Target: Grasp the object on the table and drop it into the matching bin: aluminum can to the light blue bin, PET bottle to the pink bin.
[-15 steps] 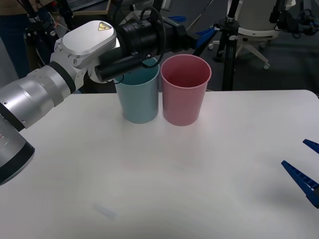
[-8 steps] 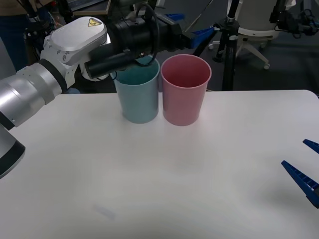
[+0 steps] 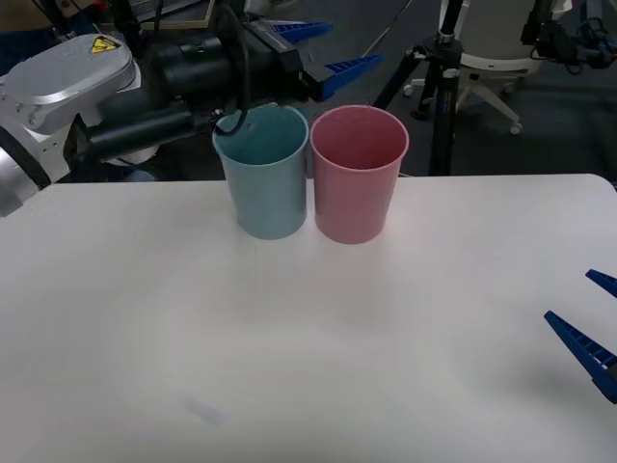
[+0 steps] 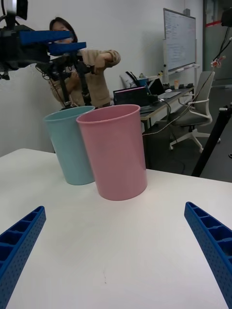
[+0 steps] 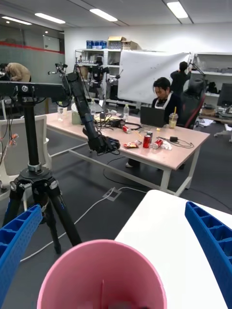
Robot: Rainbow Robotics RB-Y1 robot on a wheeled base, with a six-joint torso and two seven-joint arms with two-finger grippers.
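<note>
left gripper [image 3: 318,48] above pink bin [image 3: 358,174]

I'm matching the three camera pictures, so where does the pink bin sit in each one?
Front view: pink bin at the table's far edge, right of the light blue bin.
Right wrist view: mid-frame, pink bin nearer than the blue one.
Left wrist view: its rim and inside, bottom centre.
Shared landmark: the white table.

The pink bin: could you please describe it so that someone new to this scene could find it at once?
Look at the white table; two round tapering bins stand side by side near its far edge. The pink bin is the one on the robot's right, beside the light blue bin. The two match in size and shape, so colour alone sets it apart.
</note>
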